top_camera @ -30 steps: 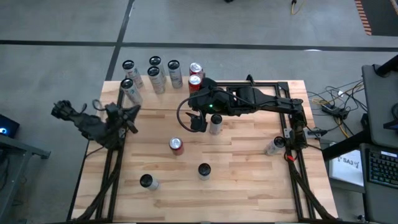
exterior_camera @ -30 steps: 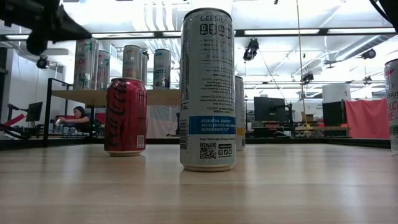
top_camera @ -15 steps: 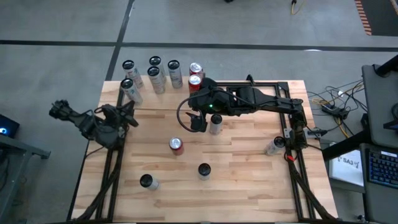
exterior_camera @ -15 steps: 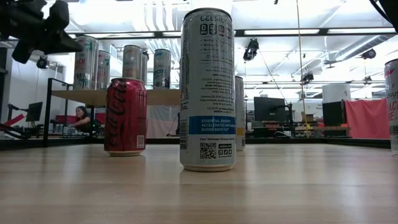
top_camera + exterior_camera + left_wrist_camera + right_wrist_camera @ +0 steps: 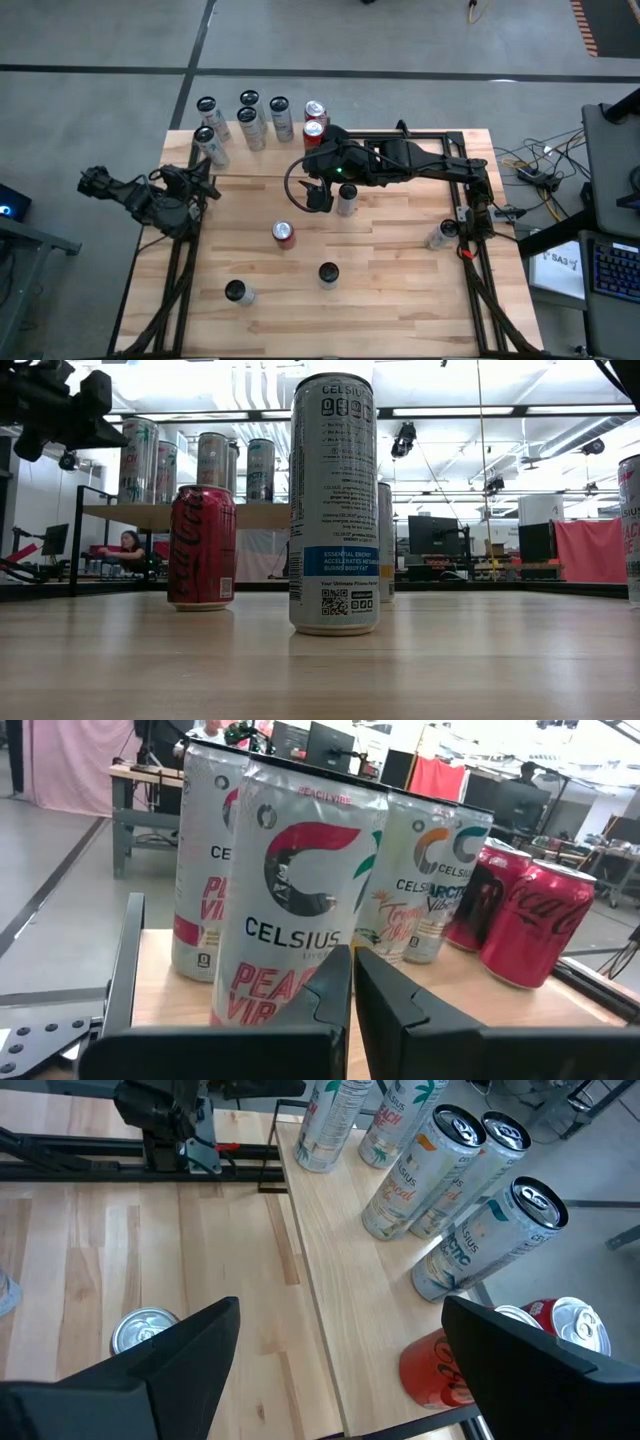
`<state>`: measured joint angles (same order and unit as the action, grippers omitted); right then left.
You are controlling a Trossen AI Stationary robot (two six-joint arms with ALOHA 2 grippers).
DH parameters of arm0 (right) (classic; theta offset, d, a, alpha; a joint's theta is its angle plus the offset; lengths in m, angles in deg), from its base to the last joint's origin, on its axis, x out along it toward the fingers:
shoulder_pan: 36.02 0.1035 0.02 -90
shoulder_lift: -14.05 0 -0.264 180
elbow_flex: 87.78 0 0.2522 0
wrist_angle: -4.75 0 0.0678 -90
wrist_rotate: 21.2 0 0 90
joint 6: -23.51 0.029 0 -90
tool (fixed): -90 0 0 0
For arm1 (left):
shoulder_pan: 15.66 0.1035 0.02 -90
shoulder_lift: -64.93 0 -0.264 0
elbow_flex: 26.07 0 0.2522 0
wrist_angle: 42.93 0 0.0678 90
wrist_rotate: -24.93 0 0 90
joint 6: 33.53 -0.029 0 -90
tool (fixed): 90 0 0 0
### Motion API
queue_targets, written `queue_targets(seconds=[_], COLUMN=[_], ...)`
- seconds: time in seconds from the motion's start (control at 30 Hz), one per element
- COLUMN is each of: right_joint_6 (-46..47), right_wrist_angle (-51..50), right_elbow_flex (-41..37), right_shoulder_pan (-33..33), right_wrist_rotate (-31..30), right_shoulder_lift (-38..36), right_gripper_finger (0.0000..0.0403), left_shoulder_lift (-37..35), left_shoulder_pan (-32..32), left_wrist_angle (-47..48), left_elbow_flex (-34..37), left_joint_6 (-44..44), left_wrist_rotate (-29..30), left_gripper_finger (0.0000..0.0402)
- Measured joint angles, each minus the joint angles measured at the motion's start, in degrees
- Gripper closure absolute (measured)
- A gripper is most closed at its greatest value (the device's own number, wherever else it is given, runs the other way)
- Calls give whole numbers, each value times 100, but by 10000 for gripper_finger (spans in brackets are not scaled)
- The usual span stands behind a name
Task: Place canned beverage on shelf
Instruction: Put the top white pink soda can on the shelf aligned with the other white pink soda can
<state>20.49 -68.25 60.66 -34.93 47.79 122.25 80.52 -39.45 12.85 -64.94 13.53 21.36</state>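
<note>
The shelf (image 5: pixel 260 140) at the table's far edge holds seven cans, its planks mostly in view around them. Five more cans stand on the table (image 5: pixel 380 300). The left gripper (image 5: pixel 205 180) sits pressed shut just before the shelf's peach can (image 5: pixel 300 910); the right gripper (image 5: pixel 312 196) hangs spread wide, empty, beside a silver can (image 5: pixel 347 198).

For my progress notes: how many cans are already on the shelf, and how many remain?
Done: seven cans stand on the shelf. In hand: nothing; the left claw is shut and empty beside it, the right claw open near a silver can. Left: five cans on the table.
</note>
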Motion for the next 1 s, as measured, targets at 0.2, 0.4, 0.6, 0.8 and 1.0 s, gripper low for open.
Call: queue_targets(seconds=[0.2,0.4,0.6,0.8,1.0], right_joint_6=[2,2,-69,-423,-976], right_wrist_angle=[10,56,352,1250,2870], right_elbow_flex=[0,0,2,-9,-9], right_shoulder_pan=[0,0,0,0,-29], right_wrist_rotate=[0,-1,5,57,55], right_shoulder_lift=[0,0,47,366,727], right_gripper_finger=[65,65,66,109,199], left_shoulder_lift=[1,30,40,139,340], left_shoulder_pan=[53,109,92,76,41], left_wrist_angle=[0,2,-125,-259,-324], left_elbow_flex=[3,14,-121,-647,-1227], left_joint_6=[2,-6,-9,-855,-1957], left_wrist_rotate=[160,340,202,-398,-1078], left_gripper_finger=[401,401,402,402,402])
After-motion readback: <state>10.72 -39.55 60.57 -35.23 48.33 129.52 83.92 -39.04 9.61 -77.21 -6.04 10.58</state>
